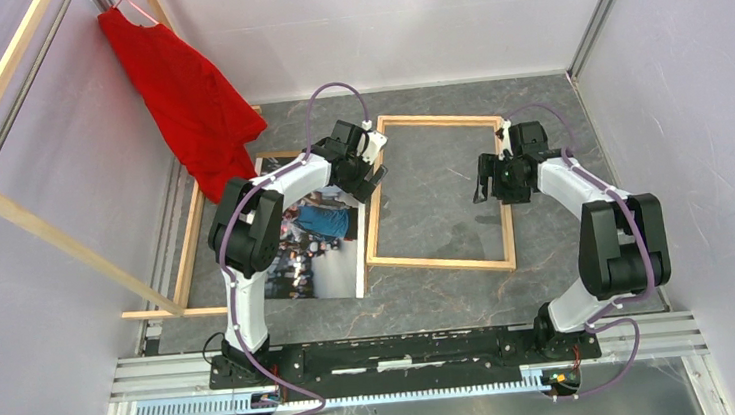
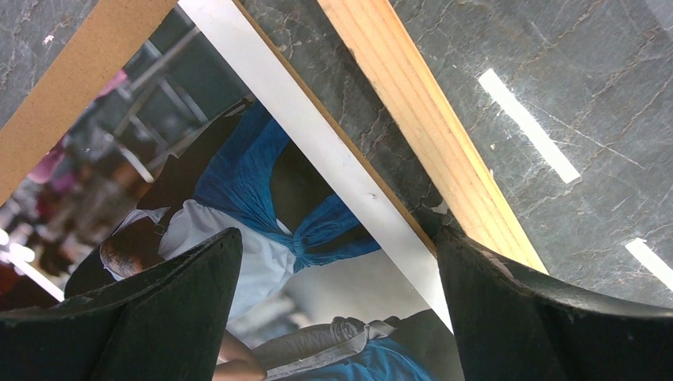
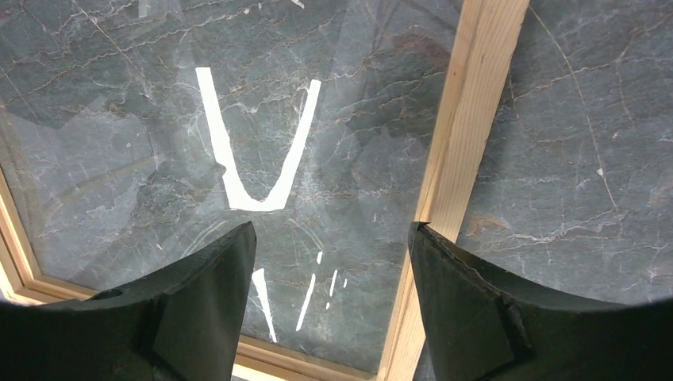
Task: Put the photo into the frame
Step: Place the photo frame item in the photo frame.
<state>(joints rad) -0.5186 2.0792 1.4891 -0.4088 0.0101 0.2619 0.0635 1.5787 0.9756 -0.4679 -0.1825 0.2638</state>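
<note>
Left fingers (image 2: 159, 317): spread, empty, photo (image 2: 262, 182) beneath. Right fingers (image 3: 182, 317): spread, empty, frame (image 3: 468, 119) rail under them. I judge nothing done: photo beside frame, on desk (image 3: 603, 159); grasping, insertion remain.

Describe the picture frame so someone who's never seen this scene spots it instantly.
On the dark marbled table, look at the middle. The frame lies flat there, a thin light-wood rectangle with tabletop showing through it, unlike the colourful photo left of it and the longer wooden bars further left.
</note>
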